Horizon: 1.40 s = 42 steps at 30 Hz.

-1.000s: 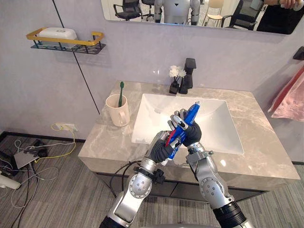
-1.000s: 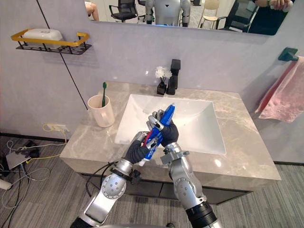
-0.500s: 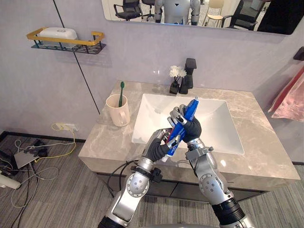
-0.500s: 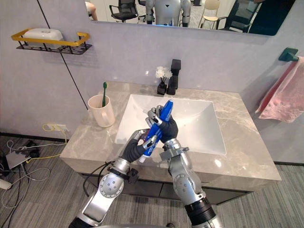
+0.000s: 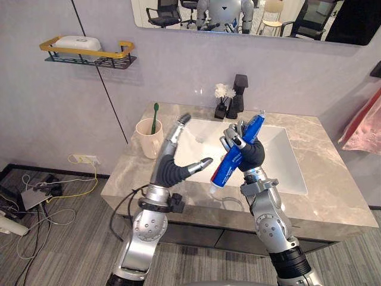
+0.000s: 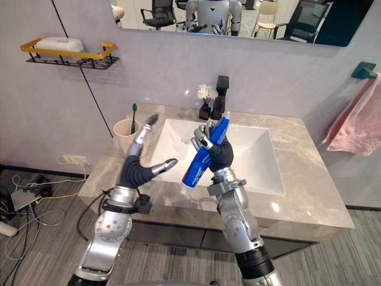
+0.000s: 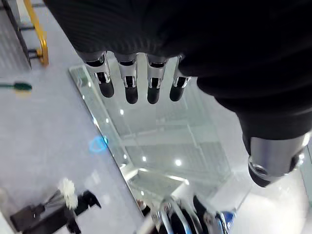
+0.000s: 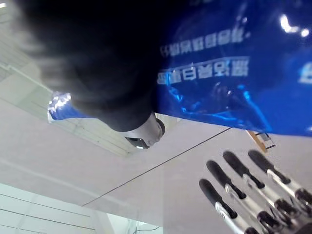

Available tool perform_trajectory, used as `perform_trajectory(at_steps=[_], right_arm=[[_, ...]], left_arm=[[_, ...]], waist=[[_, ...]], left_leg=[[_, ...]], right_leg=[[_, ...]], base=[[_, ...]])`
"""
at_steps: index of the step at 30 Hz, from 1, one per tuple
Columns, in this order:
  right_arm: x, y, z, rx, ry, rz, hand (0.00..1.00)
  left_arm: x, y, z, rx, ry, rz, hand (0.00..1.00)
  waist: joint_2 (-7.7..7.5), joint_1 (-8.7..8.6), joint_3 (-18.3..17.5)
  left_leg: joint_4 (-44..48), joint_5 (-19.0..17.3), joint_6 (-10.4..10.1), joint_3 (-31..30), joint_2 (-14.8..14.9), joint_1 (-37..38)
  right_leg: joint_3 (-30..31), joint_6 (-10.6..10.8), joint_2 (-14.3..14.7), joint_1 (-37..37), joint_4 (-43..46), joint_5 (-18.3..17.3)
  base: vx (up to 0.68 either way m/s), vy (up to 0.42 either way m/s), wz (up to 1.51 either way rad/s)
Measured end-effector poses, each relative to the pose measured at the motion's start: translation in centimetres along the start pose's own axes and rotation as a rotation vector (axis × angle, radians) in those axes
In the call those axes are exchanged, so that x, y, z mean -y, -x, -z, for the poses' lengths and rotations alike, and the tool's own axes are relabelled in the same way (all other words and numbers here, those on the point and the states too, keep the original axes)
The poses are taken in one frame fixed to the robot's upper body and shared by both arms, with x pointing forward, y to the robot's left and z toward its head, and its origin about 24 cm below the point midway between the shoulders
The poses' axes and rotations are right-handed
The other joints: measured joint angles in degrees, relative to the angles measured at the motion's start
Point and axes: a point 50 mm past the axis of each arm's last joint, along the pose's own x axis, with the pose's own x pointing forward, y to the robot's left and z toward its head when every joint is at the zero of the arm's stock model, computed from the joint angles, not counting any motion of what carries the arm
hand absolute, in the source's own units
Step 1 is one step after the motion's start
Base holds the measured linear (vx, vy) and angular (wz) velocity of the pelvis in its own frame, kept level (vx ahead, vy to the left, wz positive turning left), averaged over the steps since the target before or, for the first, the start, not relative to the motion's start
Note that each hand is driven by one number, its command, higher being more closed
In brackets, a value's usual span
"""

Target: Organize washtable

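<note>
Blue tube [image 5: 229, 167], partly hidden in right hand [image 5: 253, 156]

Blue tube [image 5: 226, 168], cream cup [image 5: 146, 140], green toothbrush [image 5: 154, 114], veined grey counter [image 5: 336, 190].

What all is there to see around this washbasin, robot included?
basin: one, white, centre of the scene.
countertop: one, grey marbled, around the basin.
faucet: one, black, behind the basin.
flowers: one bunch, white, beside the faucet.
cup: one, cream, on the countertop left of the basin.
toothbrush: one, green, standing in the cup.
toothpaste tube: one, blue, held tilted in the right hand.
shelf: one, black with yellow rail, mounted high on the left.
box: one, white, on the shelf.
mirror: one, silvery, above the faucet.
towel: one, pink, hanging far right.
right hand: one, silver and dark, curled round the toothpaste tube.
left hand: one, same colours, open, raised left of the right hand.
</note>
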Motion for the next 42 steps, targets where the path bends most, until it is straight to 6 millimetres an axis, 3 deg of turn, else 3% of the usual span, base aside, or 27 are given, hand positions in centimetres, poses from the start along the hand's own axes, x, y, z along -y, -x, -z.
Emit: perform_trajectory(at_steps=[6,9,12,17,25,30,34,42], right_arm=[[1.6,1.4,-1.9,0.062,0.068,0.085,1.0],[2.4,2.1,-2.5,0.078,0.092,0.131,1.0],[2.7,2.3,-2.9,0.093,0.104,0.151,1.0],[3.3,2.9,-3.3,0.105,0.115,0.186,1.0],[3.4,3.0,-3.4,0.11,0.118,0.196,1.0],[3.3,2.9,-3.5,0.125,0.121,0.198,1.0],[3.3,2.9,-3.2,0.116,0.12,0.194,1.0],[3.4,2.9,-1.9,0.061,0.105,0.194,1.0]], left_arm=[[-7.0,2.7,3.0,-0.197,-0.095,-0.353,0.0],[-8.9,4.9,5.3,-0.335,-0.084,-0.488,0.0],[-9.8,8.6,8.5,-0.548,-0.053,-0.59,0.0],[-8.6,15.3,12.8,-0.921,0.05,-0.646,0.0],[-4.8,23.1,15.8,-1.342,0.134,-0.531,0.0],[-1.6,25.8,16.3,-1.502,0.147,-0.321,0.0],[0.9,26.8,16.2,-1.566,0.16,-0.132,0.0],[1.5,26.8,17.0,-1.565,0.093,0.124,0.0]], waist=[[-0.29,0.58,0.7],[-0.28,1.48,0.7],[-0.28,1.54,0.7],[-0.34,1.95,0.7],[-0.37,2.91,0.6],[-0.46,2.99,0.6],[-0.63,3.01,0.6],[-1.1,3.06,0.6]], left_leg=[[-0.5,0.0,0.0,-0.5,-0.1,0.0],[-0.7,0.0,0.0,-0.6,-0.1,0.0],[-0.9,0.0,0.0,-0.9,-0.1,0.0],[-1.1,0.0,0.0,-1.3,-0.2,-0.1],[-1.2,0.0,0.0,-2.1,-0.3,-0.3],[-0.9,0.0,0.0,-2.9,-0.7,-0.4],[-0.7,0.0,0.0,-2.9,-1.0,-0.3],[-0.5,0.0,0.0,-2.8,-0.8,-0.3]], right_leg=[[-0.4,0.4,-0.1,0.0,0.0,-0.5],[-0.5,0.4,-0.1,0.0,0.0,-0.6],[-0.9,0.4,-0.2,0.0,0.0,-0.7],[-1.4,0.5,-0.3,0.0,0.0,-0.9],[-2.1,0.5,-0.4,0.1,0.0,-1.2],[-3.0,0.8,-0.8,0.5,0.0,-1.5],[-3.1,0.9,-1.1,0.7,0.0,-1.5],[-2.9,0.9,-0.9,0.8,0.0,-1.5]], base=[[0.01,0.008,0.04],[0.0,0.003,0.01],[0.0,0.005,0.05],[-0.03,-0.002,0.04],[-0.02,-0.006,0.04],[-0.03,0.001,0.1],[-0.03,0.006,0.01],[-0.05,-0.013,-0.01]])
